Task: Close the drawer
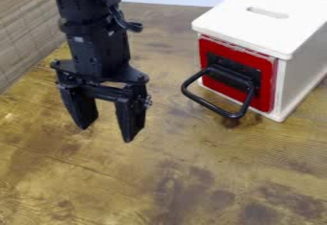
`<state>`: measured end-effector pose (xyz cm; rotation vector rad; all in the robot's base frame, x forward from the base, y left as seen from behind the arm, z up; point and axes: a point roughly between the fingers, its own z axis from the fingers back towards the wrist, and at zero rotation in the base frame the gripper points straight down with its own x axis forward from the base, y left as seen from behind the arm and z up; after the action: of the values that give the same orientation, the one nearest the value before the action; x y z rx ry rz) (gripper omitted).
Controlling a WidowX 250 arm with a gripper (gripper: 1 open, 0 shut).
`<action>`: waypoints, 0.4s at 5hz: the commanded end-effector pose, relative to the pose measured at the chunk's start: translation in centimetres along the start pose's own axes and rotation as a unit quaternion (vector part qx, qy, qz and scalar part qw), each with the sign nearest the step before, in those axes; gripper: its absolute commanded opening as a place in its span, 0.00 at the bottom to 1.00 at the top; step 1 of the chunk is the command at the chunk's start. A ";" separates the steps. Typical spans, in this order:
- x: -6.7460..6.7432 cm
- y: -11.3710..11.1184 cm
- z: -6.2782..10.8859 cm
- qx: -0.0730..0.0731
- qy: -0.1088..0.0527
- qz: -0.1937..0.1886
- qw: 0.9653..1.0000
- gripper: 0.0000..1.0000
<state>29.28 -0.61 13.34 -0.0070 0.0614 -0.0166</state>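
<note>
The red-fronted drawer point(259, 69) sits in the upper right of the frame, set in a small white box-shaped cabinet point(271, 18) that stands on the wooden surface point(166, 181). Its front is a bright, saturated red panel, roughly square, bordered by the cabinet's white edges and turned toward the lower left of the frame. A large black loop handle point(202, 98) is mounted on that panel; its dark base covers much of the middle of the red, and the loop, rectangular with rounded corners, juts out from it toward the centre of the frame, over the surface. Red shows above the base and around its sides. How far the drawer is pulled out, if at all, I cannot tell from this view. The cabinet's smooth white top has an elongated slot near its back part. In the upper left of the frame, the black robot arm point(90, 18) reaches down, ending in a black end effector point(107, 116) with two broad, blocky fingers. They point downward and stand apart, so the end effector is open, with nothing between them. It is well apart from the handle, to the left of it. A woven-looking tan panel point(26, 23) fills the upper left corner.
</note>
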 end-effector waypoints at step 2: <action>0.8 1.4 0.8 0.003 -0.006 0.038 0.999 1.00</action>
<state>29.55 0.09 12.44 -0.0042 0.1121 0.0444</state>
